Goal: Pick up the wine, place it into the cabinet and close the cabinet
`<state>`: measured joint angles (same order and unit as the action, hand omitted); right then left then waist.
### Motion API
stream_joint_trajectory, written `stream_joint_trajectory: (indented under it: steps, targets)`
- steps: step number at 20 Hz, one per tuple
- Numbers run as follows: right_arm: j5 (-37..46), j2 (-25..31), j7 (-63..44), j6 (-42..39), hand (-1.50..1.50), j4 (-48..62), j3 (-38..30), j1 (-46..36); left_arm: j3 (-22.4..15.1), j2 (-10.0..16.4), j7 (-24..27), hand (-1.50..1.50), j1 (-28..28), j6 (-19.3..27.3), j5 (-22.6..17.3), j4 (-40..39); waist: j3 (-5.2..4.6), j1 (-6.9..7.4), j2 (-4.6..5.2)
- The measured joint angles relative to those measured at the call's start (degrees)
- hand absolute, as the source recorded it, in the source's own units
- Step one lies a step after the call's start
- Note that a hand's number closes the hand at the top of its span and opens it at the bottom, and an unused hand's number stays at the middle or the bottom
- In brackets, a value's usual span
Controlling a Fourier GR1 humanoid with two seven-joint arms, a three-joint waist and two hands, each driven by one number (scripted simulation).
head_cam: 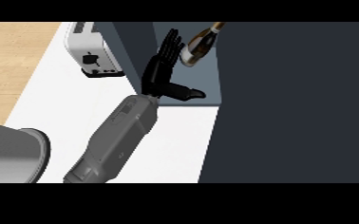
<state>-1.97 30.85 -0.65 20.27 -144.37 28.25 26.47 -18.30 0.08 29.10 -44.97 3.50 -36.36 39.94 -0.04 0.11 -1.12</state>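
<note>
The wine bottle (pixel 198 46) is in the open cabinet (pixel 207 79) at the far edge of the white bench (pixel 175 142). It is dark glass with a gold-wrapped neck, and it shows tilted, with the neck aimed at the far right and the wider bottom toward the near left. It is the only thing visible in the cabinet, whose pale grey-blue floor shows beneath it. A broad dark panel (pixel 288 104) covers the whole right side of the view, from the cabinet down to the bench's near edge.

The left hand (pixel 163 71) reaches into the cabinet opening, just left of the bottle. Its fingers are straight, held side by side and pointing away, and the thumb sticks out to the right. The fingertips are right next to the bottle's lower end, but whether they touch it cannot be told.

A toaster (pixel 95 52) stands at the bench's far left corner. A grey round pot (pixel 21 154) sits at the near left edge, and what it holds cannot be seen.
</note>
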Motion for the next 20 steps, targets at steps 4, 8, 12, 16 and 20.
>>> stream_joint_trajectory:
  steps: [4, 8, 12, 16, 20]
  targets:
    - [0.06, 0.24, -0.18, 0.34, -1.5, -0.02, -0.17, 0.07, -3.01, 0.42, -1.76, -1.5, 7.04, 1.54, 0.51, 8.33, 0.0, 0.46, 0.05]
    - [0.22, 0.2, 0.12, 0.66, -1.5, 0.12, 0.7, 0.49, -5.85, 1.51, -3.06, -1.5, 15.25, 2.81, 1.39, 17.77, 0.01, 0.6, 0.17]
    - [0.26, 1.02, 0.31, 0.21, -1.5, 0.13, -0.28, 0.52, -7.31, 3.82, -4.18, -1.5, 23.49, 2.82, 1.13, 26.8, 0.02, 0.42, 0.36]
    - [0.43, 1.94, 0.24, -0.43, -1.5, 0.1, 0.01, 0.44, -7.79, 6.06, -4.89, -1.5, 29.94, 2.29, 0.75, 33.85, 0.01, 0.08, 0.56]
    - [0.45, 3.82, 0.37, -2.59, -1.5, 0.09, 0.21, 0.3, -7.25, 9.2, -5.46, -1.5, 35.45, 0.66, -0.19, 40.13, 0.01, -0.02, 0.65]
